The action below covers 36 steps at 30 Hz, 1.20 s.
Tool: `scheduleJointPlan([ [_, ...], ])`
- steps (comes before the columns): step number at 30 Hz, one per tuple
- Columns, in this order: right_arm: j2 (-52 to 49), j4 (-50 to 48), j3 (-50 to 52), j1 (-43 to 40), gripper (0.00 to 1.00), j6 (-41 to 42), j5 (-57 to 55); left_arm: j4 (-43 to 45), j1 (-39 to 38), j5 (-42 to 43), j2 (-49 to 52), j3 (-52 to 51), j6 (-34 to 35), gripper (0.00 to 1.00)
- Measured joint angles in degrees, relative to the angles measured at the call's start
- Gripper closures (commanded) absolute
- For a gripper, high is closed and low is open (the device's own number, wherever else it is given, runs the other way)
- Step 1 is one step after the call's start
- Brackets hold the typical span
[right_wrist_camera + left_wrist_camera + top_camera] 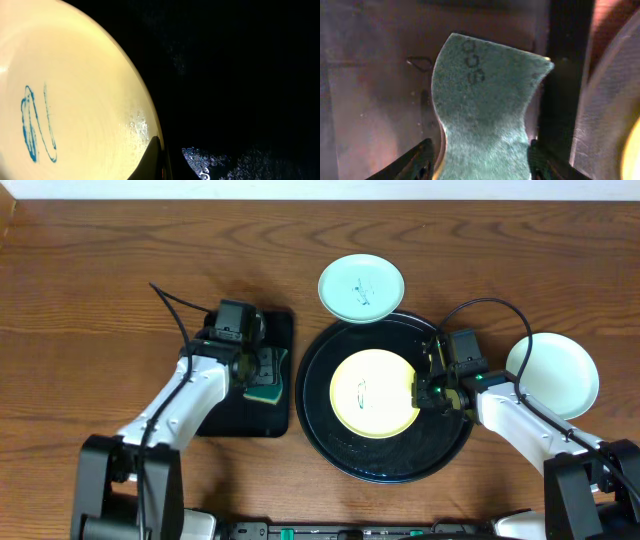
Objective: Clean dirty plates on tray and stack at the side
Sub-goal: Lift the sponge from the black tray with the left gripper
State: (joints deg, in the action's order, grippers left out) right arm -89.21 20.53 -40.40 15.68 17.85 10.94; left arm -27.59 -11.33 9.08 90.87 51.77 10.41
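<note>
A pale yellow plate (372, 393) lies in the middle of the round black tray (330, 442). In the right wrist view the yellow plate (75, 90) carries blue scribbled smears (35, 125), and water drops sit near its rim. My right gripper (425, 390) is shut on that plate's right rim, with one dark finger (152, 160) lying over the edge. A mint plate (361, 288) rests at the tray's far edge. Another pale plate (560, 375) lies on the table to the right. My left gripper (262, 370) is open, its fingers close on either side of a green sponge (485, 100).
The sponge (266, 388) lies on a small rectangular black tray (235, 420), left of the round tray. Wet patches glisten on the round tray's floor (240, 160). Bare wooden table surrounds both trays. Cables arch over each arm.
</note>
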Motion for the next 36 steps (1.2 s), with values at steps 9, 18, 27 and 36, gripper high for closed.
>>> scheduleJointPlan([
  [9, 0.0, 0.0, 0.0, 0.0, 0.99, 0.0, -0.02, 1.92, -0.02, 0.28, 5.38, 0.0, 0.13, 0.93],
  [18, 0.0, 0.0, 0.0, 0.0, 0.99, 0.0, -0.02, -2.32, 0.02, 0.72, 2.23, 0.0, 0.04, 0.92],
  [27, 0.0, -0.02, 0.0, 0.0, 0.99, 0.0, -0.04, -5.29, 3.85, 0.9, -10.27, 0.0, -1.01, 0.92],
  [36, 0.0, -0.02, 0.0, 0.0, 0.99, 0.0, -0.07, -7.93, 11.45, 21.09, -14.23, 0.0, -12.85, 0.93],
])
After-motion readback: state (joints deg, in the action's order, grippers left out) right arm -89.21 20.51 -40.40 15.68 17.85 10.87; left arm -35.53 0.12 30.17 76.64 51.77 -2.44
